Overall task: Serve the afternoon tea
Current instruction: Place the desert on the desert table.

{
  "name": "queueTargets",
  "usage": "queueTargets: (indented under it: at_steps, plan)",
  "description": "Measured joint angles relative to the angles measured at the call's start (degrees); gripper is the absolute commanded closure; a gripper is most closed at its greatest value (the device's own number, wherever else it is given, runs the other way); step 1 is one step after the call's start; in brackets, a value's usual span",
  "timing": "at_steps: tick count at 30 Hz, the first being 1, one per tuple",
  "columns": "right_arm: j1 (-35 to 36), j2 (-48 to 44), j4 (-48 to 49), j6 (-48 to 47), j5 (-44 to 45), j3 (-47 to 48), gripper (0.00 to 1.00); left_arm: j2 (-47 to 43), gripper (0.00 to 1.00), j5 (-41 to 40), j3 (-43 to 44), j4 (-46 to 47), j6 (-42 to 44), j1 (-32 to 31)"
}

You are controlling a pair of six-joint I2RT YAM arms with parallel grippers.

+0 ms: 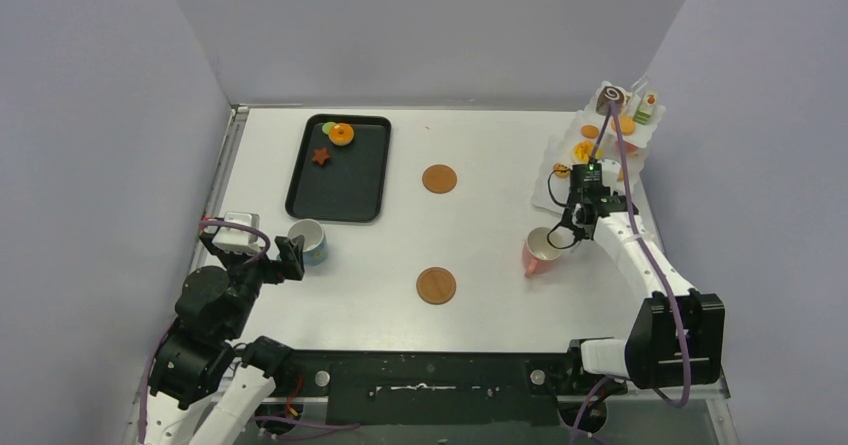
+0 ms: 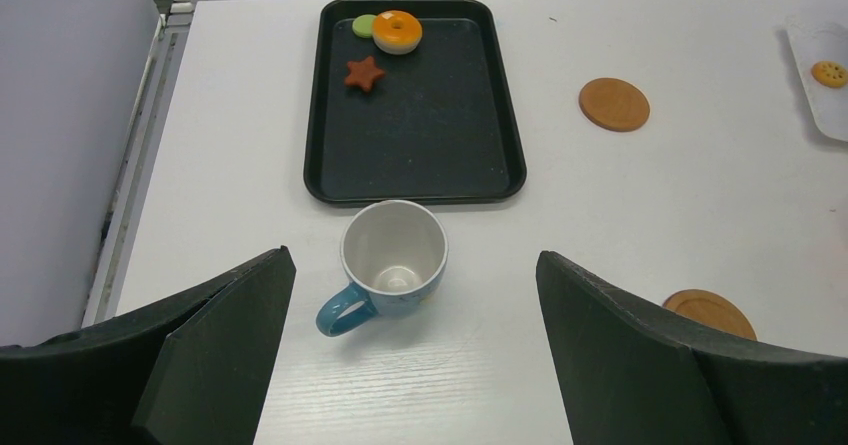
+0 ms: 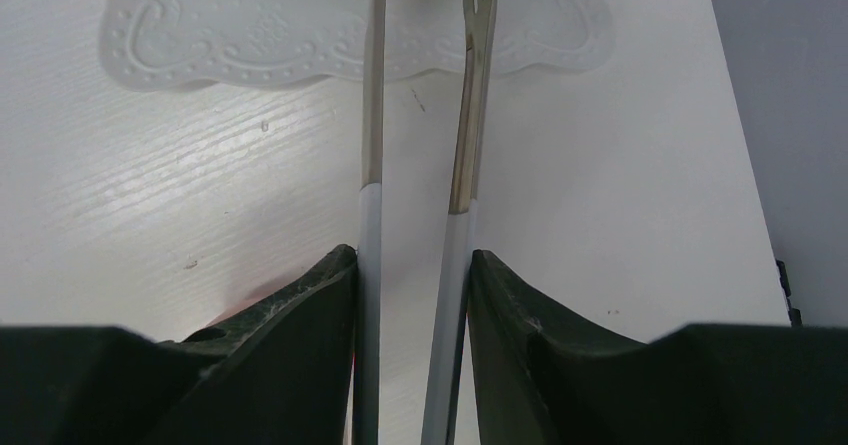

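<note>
Wrist view alone shows it — right fingers [image 3: 290, 355] pinch tongs [image 3: 466, 145].

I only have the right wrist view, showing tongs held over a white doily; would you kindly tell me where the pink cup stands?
Observer: The pink cup stands right of the near coaster, close by the right gripper that grips the tongs.
Operator: Thank you; and the blue cup?
Observer: The blue cup stands beyond and below the open left gripper, just short of the black tray.
Operator: What does the tray hold?
Observer: A green disc, orange ring pastry and star cookie.
</note>
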Motion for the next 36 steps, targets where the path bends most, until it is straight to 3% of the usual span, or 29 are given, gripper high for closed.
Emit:
queueTargets:
  at_steps: [21,36]
  plan:
    - [-2.89,7.19,15.87,-4.66,3.93,-1.73,0.58,0.02,0.10,0.04,0.00,0.00,0.00,-0.31]
    - [-5.25,9.57,18.32,-5.40,2.01,-1.70,0.50,0.02,0.10,0.02,0.00,0.00,0.02,-0.31]
